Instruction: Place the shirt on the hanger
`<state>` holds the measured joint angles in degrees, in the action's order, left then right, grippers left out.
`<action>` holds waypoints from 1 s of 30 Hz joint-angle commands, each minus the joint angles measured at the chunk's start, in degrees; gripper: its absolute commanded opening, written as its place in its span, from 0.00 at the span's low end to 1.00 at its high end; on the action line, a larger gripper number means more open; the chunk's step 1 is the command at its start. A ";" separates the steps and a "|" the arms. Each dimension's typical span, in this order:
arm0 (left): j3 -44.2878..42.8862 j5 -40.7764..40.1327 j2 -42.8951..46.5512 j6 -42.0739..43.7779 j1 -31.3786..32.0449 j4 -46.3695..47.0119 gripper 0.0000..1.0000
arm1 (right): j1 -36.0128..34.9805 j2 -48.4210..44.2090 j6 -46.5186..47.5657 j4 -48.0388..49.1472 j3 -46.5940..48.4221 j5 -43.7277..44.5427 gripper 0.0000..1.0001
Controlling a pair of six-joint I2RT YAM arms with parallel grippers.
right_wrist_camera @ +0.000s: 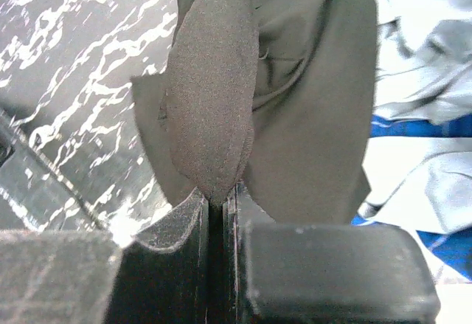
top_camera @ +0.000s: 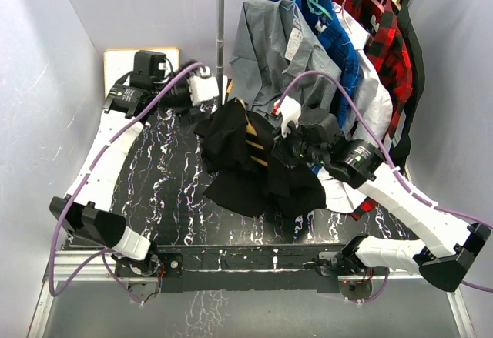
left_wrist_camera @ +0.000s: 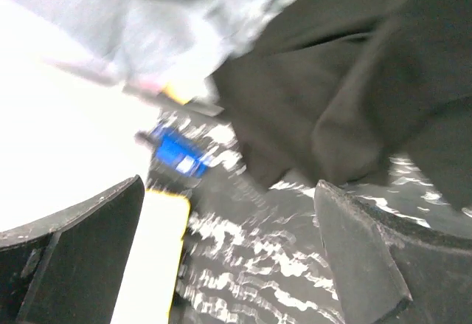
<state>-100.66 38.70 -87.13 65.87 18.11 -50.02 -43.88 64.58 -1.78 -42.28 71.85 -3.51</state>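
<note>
The black shirt [top_camera: 235, 157] hangs bunched from my right gripper over the middle of the marbled table [top_camera: 166, 192]. The yellow-orange hanger [top_camera: 253, 139] shows only as thin bars in the shirt's folds and a thin hook above them; the rest of it is hidden. My right gripper [top_camera: 286, 125] is at the shirt's right upper edge. In the right wrist view it [right_wrist_camera: 218, 197] is shut on a fold of the shirt [right_wrist_camera: 214, 95]. My left gripper [top_camera: 208, 90] hovers just left of the shirt's top, apart from it. Its jaws [left_wrist_camera: 228, 243] stand open and empty, with the shirt [left_wrist_camera: 354, 80] beyond them.
A clothes rack pole [top_camera: 221, 38] stands behind the black shirt. A grey shirt [top_camera: 269, 49], a blue plaid shirt [top_camera: 335, 38] and a red plaid shirt [top_camera: 381, 34] hang from its rail. A white board [top_camera: 123, 65] lies at the back left. Grey walls close in both sides.
</note>
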 commanded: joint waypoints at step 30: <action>6.48 -32.62 8.47 -48.71 -19.96 9.76 0.98 | 8.76 21.71 9.59 28.15 39.03 28.83 0.00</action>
<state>-96.16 2.63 -80.58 20.05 -1.30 -39.18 -38.09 86.24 8.91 -23.44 105.34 28.25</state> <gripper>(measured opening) 0.982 0.057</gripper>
